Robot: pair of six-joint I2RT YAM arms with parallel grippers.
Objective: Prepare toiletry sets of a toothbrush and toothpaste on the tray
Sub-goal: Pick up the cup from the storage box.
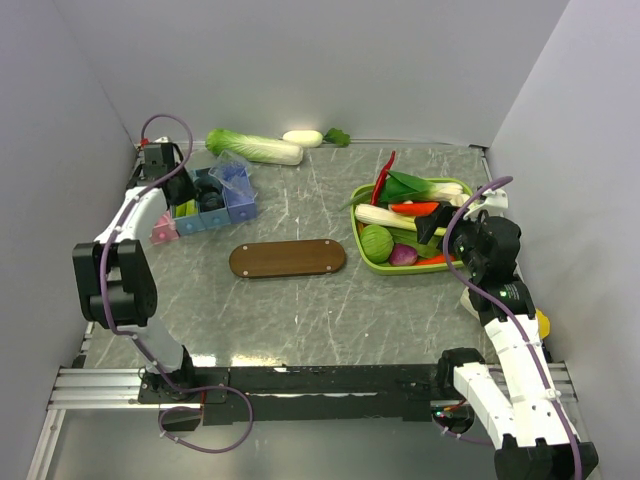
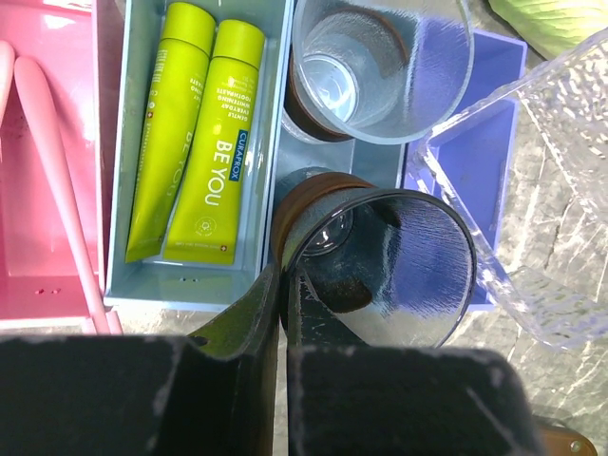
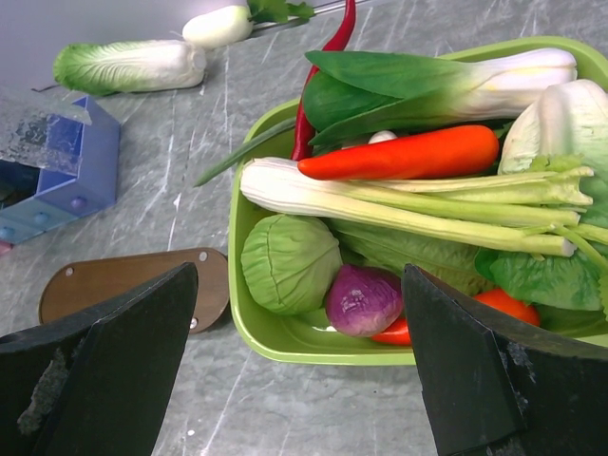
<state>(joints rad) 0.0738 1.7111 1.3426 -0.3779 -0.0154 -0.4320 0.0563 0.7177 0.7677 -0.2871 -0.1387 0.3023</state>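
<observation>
Fingers of the left gripper [image 2: 283, 290] are pinching the rim of the near tumbler [image 2: 418, 256] in the blue compartment box [image 2: 180, 293], one inside, one outside. Two toothpaste [image 2: 209, 142] tubes are lying side by side in the compartment just beside it. The right gripper [image 3: 299, 275] is hanging spread wide above the green basket [image 3: 285, 347], and the tray [image 1: 288, 258] is lying on the table [image 1: 300, 320] between basket and box.

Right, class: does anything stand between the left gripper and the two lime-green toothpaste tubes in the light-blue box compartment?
Nothing visible covers the lime-green toothpaste tubes. The left gripper, seemingly closed on a dark see-through tumbler's rim, sits beside them; only the compartment wall lies between.
</observation>
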